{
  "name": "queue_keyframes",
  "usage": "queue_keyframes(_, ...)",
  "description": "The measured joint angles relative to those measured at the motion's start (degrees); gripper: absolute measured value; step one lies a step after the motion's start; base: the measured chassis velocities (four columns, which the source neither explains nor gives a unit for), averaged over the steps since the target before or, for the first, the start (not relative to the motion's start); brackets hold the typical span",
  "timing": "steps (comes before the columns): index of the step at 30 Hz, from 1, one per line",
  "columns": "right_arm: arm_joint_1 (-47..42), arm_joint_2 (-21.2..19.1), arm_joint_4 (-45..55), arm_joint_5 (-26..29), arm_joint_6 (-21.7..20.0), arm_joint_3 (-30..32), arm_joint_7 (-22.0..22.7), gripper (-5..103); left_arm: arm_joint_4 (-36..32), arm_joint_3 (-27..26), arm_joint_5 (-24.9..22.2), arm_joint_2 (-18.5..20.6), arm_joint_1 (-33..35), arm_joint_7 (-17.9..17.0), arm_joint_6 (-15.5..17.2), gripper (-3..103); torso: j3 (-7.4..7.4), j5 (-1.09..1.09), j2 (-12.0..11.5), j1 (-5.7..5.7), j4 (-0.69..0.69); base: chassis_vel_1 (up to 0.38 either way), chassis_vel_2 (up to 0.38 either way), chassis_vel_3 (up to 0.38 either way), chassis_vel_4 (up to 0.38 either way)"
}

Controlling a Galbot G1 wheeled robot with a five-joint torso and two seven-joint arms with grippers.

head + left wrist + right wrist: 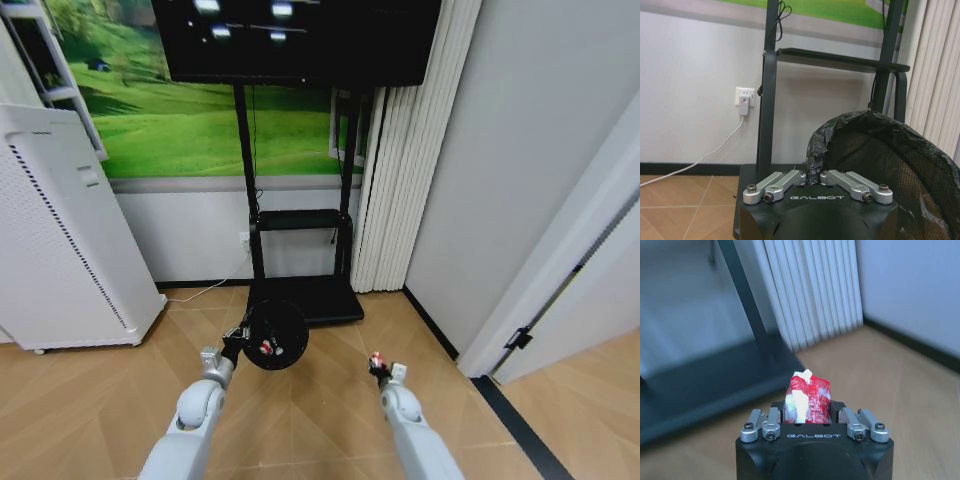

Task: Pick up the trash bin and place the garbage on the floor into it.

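Left gripper point(813, 181): fingers clamped on the rim of the bin point(900, 165), pinching its black liner; in the head view the left gripper point(238, 340) holds the bin point(275, 335) off the floor point(330, 400), mouth tilted toward the camera.
Right gripper point(807, 412): closed on a crumpled red-and-white wrapper point(808, 399), which sticks up between the fingers; in the head view the right gripper point(380, 366) is raised over the floor, well to the right of the bin, with the wrapper point(377, 359) as a red spot at its tip.
Bin contents: a small red-and-white piece point(266, 347) lies inside.
Behind: black TV stand point(300, 220), its base point(305, 298) on the floor just past the bin.
Left side: white cabinet point(60, 240).
Wall: outlet with plug point(744, 100), white cable point(705, 157) running down.
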Motion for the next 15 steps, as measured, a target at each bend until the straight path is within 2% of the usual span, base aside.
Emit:
queue_keyframes(1,0.0,0.0,0.0,0.0,0.0,0.0,0.0,45,0.0,0.0,0.0,0.0,0.0,0.0,0.0,7,0.00,0.00,0.0,0.00,0.00,0.000,0.000,0.000,0.000)
queue_keyframes(4,-2.1,-0.1,12.3,2.0,-3.5,0.7,-0.2,45,0.7,0.7,0.1,-0.3,-0.4,0.0,-0.1,7,-0.01,-0.01,0.0,0.00,0.01,0.000,0.000,0.000,0.000)
queue_keyframes(5,-2.1,-0.1,12.3,2.0,-3.5,0.7,-0.2,45,0.7,0.7,0.1,-0.3,-0.4,0.0,-0.1,7,-0.01,-0.01,0.0,0.00,0.01,0.000,0.000,0.000,0.000)
queue_keyframes(9,-5.1,0.1,23.2,3.0,-6.1,-3.3,0.4,45,2.1,3.6,0.2,-1.3,-1.5,-0.3,-0.1,7,-0.01,0.00,0.0,0.00,0.02,0.000,0.000,0.000,0.000)
queue_keyframes(11,-5.7,0.2,24.4,3.0,-6.4,-4.3,0.3,45,2.4,4.1,0.2,-1.4,-1.7,-0.4,-0.1,7,-0.01,-0.01,0.0,0.00,0.02,0.000,0.000,0.000,0.000)
queue_keyframes(12,-7.1,0.6,27.3,2.9,-7.9,-7.1,-1.0,45,3.1,5.7,0.3,-2.0,-2.5,-0.5,-0.1,7,-0.01,0.00,0.0,0.00,0.01,0.000,0.000,0.000,0.000)
queue_keyframes(15,-7.3,0.6,27.8,2.8,-8.2,-7.9,-1.3,45,3.3,6.2,0.4,-2.1,-2.8,-0.6,-0.1,7,-0.01,0.00,0.0,0.00,0.00,0.000,0.000,0.000,0.000)
